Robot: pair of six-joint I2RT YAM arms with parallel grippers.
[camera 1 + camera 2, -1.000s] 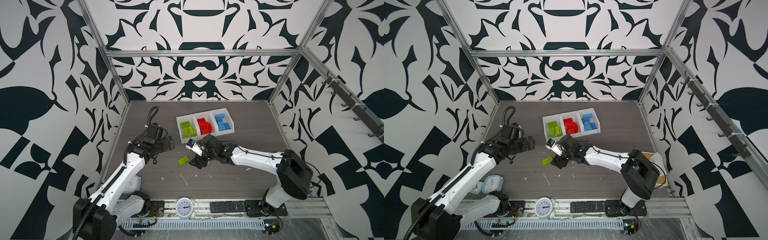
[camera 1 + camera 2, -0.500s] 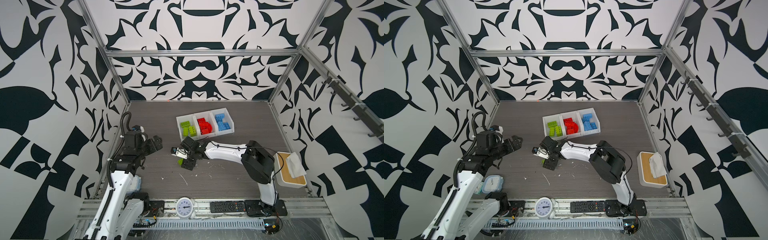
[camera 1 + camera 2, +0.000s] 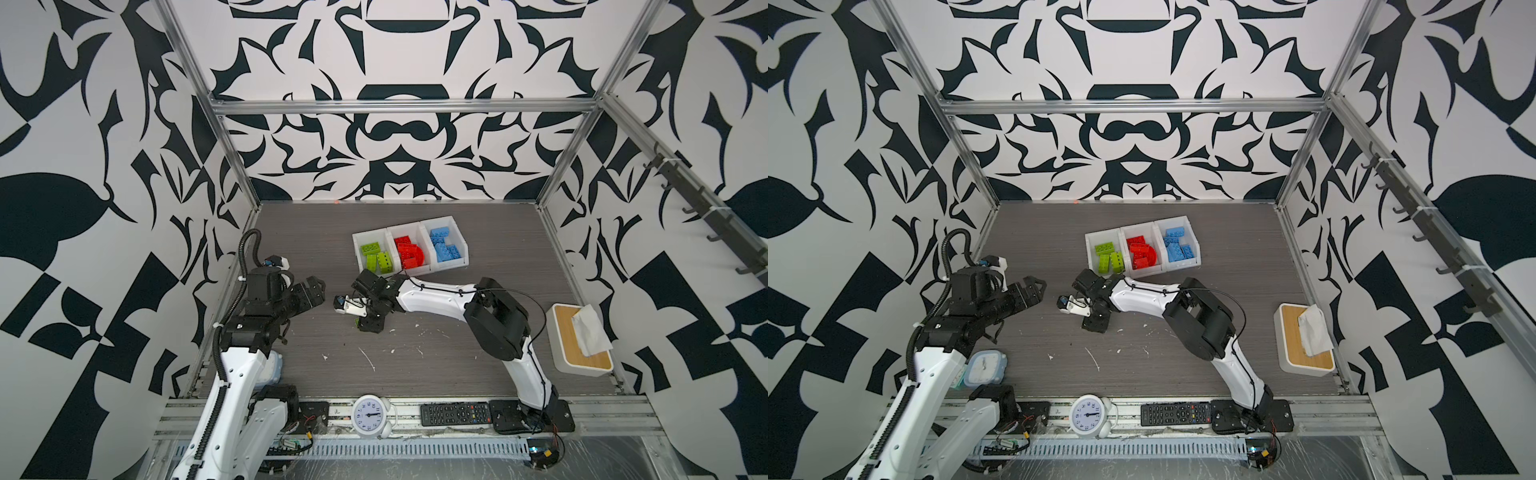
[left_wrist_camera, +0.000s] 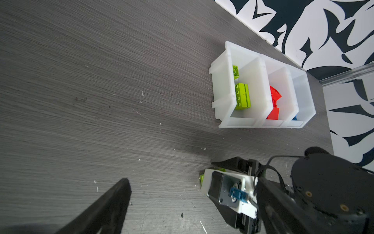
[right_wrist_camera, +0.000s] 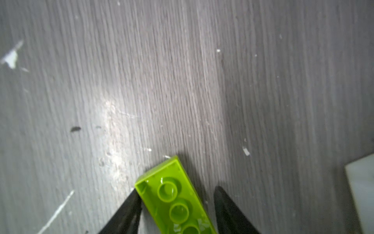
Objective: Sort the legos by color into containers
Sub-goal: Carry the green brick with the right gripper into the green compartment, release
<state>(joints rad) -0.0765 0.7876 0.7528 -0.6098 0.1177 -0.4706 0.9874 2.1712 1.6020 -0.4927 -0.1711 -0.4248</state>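
Loose green brick: rests on the grey table, on the near side of the bins, close to the left bin's near corner but apart from it. Its hollow underside with round tubes faces the right wrist camera. In both top views only a green sliver shows beside the pincer. It lies where it lay a second ago.
Right pincer: points down at the table, jaws part open with the brick askew between them. One finger touches the brick's corner. A strip of table shows between the brick and the other finger.
Right arm, change: a second ago the pincer hung just right of the brick, which lay in plain view. Half a second ago it was already over the brick and has hardly shifted since. The elbow has swung left.
Left pincer: jaws spread wide, nothing in them, above the table's left side, well left of the brick.
Left arm, change: a second ago it reached farther right. It has drawn back toward the left wall and kept its place for the last half second.
Bins: three white ones joined in a row, holding green bricks on the left, red bricks in the middle and blue bricks on the right. Contents as before.
Box with wooden lid: by the right wall, in full view. A second ago the elbow covered most of it.
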